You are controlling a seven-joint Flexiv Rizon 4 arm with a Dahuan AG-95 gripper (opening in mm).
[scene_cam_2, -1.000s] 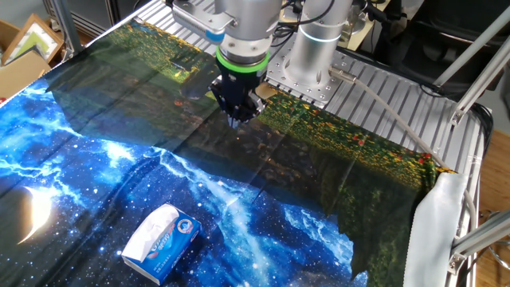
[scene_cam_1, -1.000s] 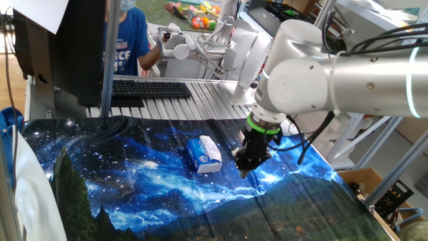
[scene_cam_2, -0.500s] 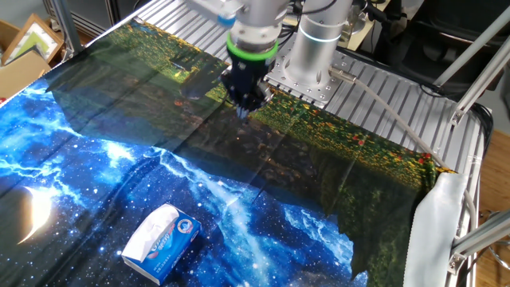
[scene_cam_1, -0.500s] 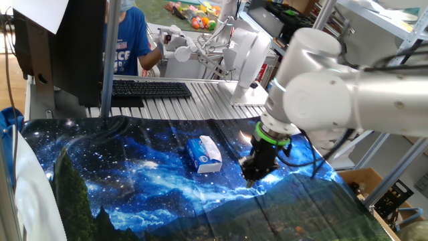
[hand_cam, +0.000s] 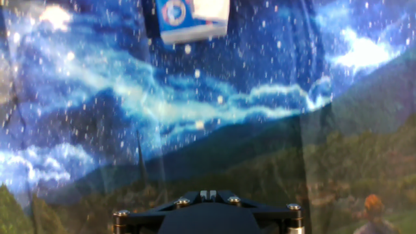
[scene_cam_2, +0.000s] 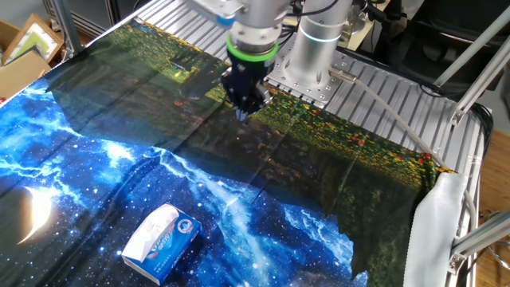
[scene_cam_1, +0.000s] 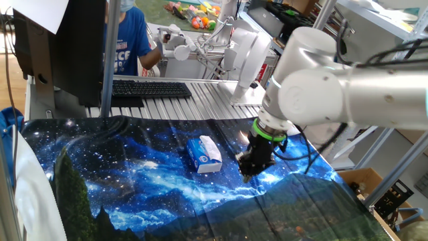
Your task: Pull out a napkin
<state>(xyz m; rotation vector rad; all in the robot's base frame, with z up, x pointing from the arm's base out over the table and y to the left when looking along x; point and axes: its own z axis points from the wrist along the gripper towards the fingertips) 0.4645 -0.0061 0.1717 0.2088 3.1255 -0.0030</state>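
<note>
The napkin sits as a white folded tuft in the top of the blue tissue pack, which lies on the starry blue cloth covering the tabletop. The tool points straight down beside the pack, well apart from it, with its two fingers pressed together and nothing between them. In the other fixed view the tool hangs over the dark green part of the cloth, close to the arm's silver base, while the tissue pack lies far off toward the lower left, with the napkin a pale strip along its top.

In the hand view the tissue pack is cut off by the top edge, so only its lower part and a corner of the napkin show. The tool's fingertips are visible there, side by side at the middle of the bottom edge, with the black housing. The print on the pack is too blurred to read.
</note>
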